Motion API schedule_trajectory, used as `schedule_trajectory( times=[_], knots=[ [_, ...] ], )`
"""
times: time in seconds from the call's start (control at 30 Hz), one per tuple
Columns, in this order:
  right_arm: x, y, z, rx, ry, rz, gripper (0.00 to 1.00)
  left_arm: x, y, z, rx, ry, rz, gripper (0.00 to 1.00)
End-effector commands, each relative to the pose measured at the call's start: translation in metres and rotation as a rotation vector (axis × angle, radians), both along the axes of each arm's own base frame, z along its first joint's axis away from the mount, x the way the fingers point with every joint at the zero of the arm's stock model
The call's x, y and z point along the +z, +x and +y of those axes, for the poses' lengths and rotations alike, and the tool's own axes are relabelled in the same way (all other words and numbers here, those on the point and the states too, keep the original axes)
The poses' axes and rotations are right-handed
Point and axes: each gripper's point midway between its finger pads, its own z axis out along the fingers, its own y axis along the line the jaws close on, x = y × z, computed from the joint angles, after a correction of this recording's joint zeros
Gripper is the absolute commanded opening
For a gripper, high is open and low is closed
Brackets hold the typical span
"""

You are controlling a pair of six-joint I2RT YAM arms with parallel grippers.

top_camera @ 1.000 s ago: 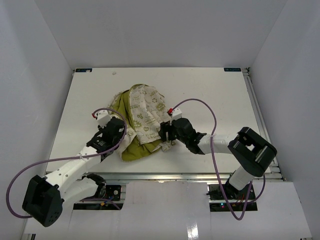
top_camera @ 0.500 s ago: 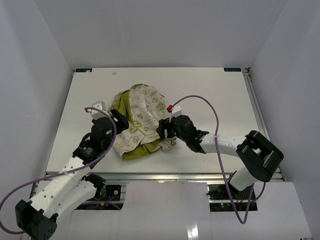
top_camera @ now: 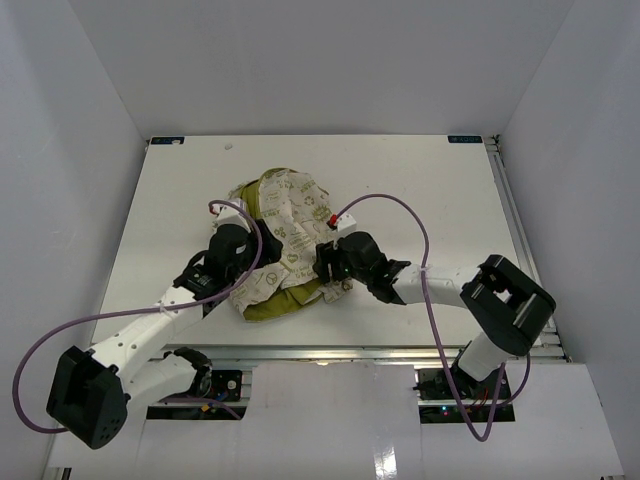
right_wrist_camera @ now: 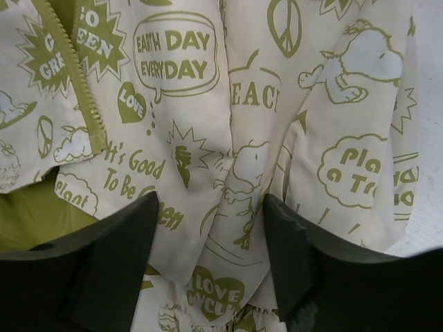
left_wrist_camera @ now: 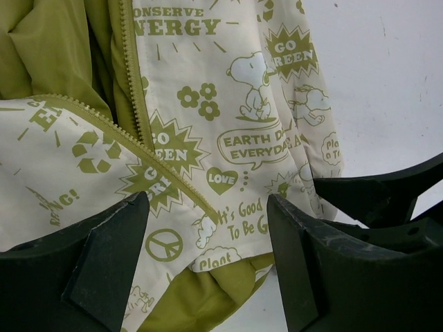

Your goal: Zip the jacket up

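Jacket (top_camera: pixel 285 235), limp and light, is lying beneath my left gripper (left_wrist_camera: pixel 204 211) and right gripper (right_wrist_camera: pixel 208 207), jaws spread, as I am eyeing the lower ends of its zipper (left_wrist_camera: pixel 135 90) for pinching.

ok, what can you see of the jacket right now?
The jacket is soft cream fabric with olive Snoopy and Earth Day prints, olive lining and zipper. It lies crumpled and unzipped on the white table; the left gripper and right gripper hang open over its near edge.

Jacket (top_camera: pixel 290 210) between left pincer (left_wrist_camera: pixel 208 211), right pincer (right_wrist_camera: pixel 208 207)
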Motion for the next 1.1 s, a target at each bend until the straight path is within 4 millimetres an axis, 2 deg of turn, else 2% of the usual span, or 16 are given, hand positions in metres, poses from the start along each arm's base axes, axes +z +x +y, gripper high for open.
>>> schedule_trajectory(
  times=[0.0, 0.1, 0.17, 0.2, 0.27, 0.33, 0.47, 0.53, 0.67, 0.77, 0.8, 0.93, 1.07],
  knots=[
    [0.01, 0.001, 0.007, 0.007, 0.039, -0.022, 0.55, -0.018, 0.008, 0.002, 0.026, 0.012, 0.029, 0.79],
    [0.011, -0.004, 0.005, 0.019, 0.046, -0.024, 0.39, -0.04, 0.007, 0.015, 0.088, 0.018, 0.077, 0.79],
    [0.014, -0.004, 0.003, 0.016, 0.05, -0.031, 0.16, -0.053, 0.007, 0.024, 0.126, 0.009, 0.098, 0.79],
    [0.015, -0.003, 0.002, 0.006, 0.048, -0.033, 0.09, -0.06, 0.007, 0.031, 0.153, 0.008, 0.112, 0.79],
    [0.016, 0.001, -0.006, -0.032, 0.031, -0.043, 0.08, -0.079, 0.003, 0.045, 0.207, 0.018, 0.155, 0.79],
    [0.02, 0.003, -0.015, -0.072, 0.023, -0.06, 0.08, -0.088, 0.003, 0.056, 0.246, 0.028, 0.171, 0.79],
    [0.017, 0.009, -0.05, -0.182, 0.012, -0.07, 0.08, -0.105, 0.003, 0.076, 0.314, 0.06, 0.212, 0.79],
    [0.02, 0.013, -0.061, -0.213, 0.031, -0.073, 0.08, -0.111, 0.003, 0.081, 0.325, 0.066, 0.231, 0.8],
    [0.01, 0.012, -0.077, -0.247, 0.029, -0.056, 0.08, -0.114, 0.006, 0.08, 0.318, 0.065, 0.237, 0.8],
    [0.008, 0.01, -0.075, -0.232, 0.036, -0.049, 0.11, -0.101, 0.009, 0.058, 0.192, 0.021, 0.219, 0.79],
    [0.009, 0.01, -0.073, -0.226, 0.037, -0.049, 0.12, -0.089, 0.016, 0.053, 0.169, 0.006, 0.171, 0.79],
    [0.019, 0.01, -0.071, -0.212, 0.053, -0.065, 0.2, -0.034, 0.011, -0.001, -0.148, -0.152, 0.016, 0.79],
    [0.026, 0.007, -0.07, -0.2, 0.074, -0.069, 0.32, -0.003, 0.003, -0.025, -0.302, -0.219, -0.057, 0.78]
  ],
)
